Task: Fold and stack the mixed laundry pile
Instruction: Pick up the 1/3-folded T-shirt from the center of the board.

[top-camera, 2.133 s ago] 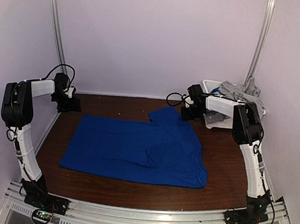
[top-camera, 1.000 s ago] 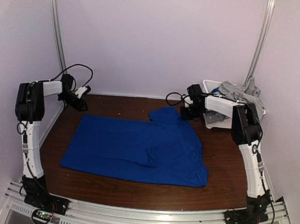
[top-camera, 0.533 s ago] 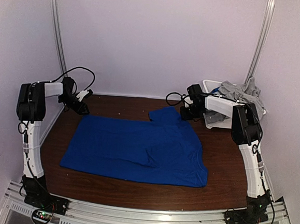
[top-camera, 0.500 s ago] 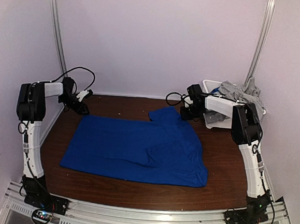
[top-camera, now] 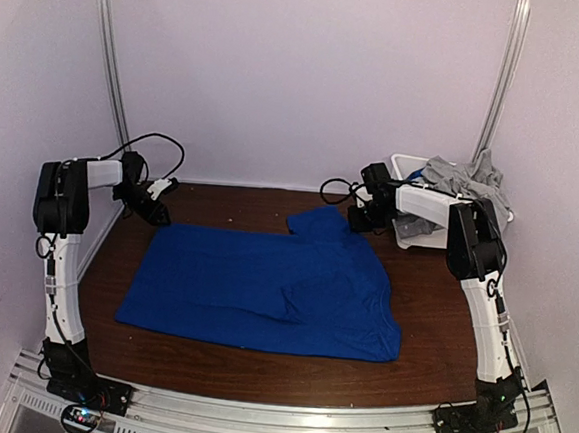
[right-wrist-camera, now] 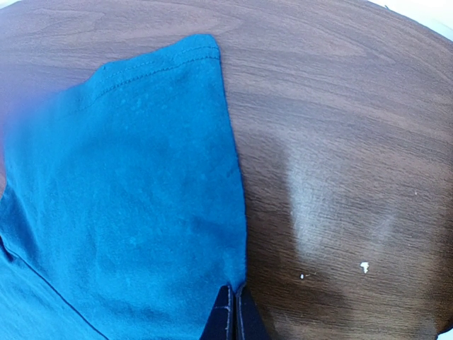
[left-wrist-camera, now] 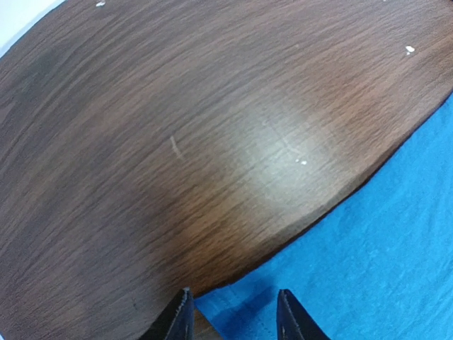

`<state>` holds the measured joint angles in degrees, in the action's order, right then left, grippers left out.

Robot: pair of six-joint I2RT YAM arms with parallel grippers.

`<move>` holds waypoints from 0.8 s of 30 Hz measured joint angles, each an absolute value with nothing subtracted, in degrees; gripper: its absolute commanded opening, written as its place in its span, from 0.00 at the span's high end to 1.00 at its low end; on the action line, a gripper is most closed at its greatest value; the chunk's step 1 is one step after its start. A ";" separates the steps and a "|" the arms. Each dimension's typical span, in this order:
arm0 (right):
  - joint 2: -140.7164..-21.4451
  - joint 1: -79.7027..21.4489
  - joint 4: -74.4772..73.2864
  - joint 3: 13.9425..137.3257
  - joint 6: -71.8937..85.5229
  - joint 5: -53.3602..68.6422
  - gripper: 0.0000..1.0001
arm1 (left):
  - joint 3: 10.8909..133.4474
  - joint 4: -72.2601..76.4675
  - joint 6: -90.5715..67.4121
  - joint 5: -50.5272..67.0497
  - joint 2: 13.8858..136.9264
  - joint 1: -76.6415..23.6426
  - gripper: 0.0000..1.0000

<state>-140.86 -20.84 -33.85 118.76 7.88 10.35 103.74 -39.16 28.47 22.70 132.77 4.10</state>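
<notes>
Half-open, empty left gripper (left-wrist-camera: 233, 301) straddles the flat royal-blue cloth T-shirt's (top-camera: 264, 290) far-left corner. Closing too high could miss it. The right gripper (right-wrist-camera: 232, 304) sits shut.

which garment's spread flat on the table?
The blue shirt; the grey garments sit crumpled in the white bin at far right.

We are hovering our left gripper (left-wrist-camera: 233, 313), jaws apart, over a corner of the blue garment (left-wrist-camera: 368, 255) lying on the brown table (left-wrist-camera: 177, 142).
</notes>
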 measured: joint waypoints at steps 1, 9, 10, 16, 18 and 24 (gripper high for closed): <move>-140.88 -20.84 -33.85 118.78 7.88 10.37 1.00 | 103.74 -39.13 28.45 22.22 132.77 4.10 0.57; -141.05 -20.78 -33.82 118.78 7.88 10.46 1.00 | 104.09 -39.07 28.38 19.62 133.10 4.10 0.66; -141.08 -20.75 -33.82 118.78 7.88 10.48 1.00 | 104.16 -39.09 28.36 19.49 133.14 4.10 0.71; -141.36 -20.73 -33.82 118.78 7.88 10.61 1.00 | 104.40 -39.09 28.53 19.51 133.16 4.10 0.86; -141.38 -20.73 -33.82 118.76 7.88 10.72 1.00 | 104.40 -39.09 28.51 19.70 133.19 4.08 0.92; -141.38 -20.73 -33.82 118.78 7.88 10.92 1.00 | 104.42 -39.07 28.49 20.86 133.19 4.08 1.00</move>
<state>-141.38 -20.73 -33.82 118.78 7.88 10.92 104.42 -39.07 28.49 20.86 133.19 4.08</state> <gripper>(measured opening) 0.006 0.010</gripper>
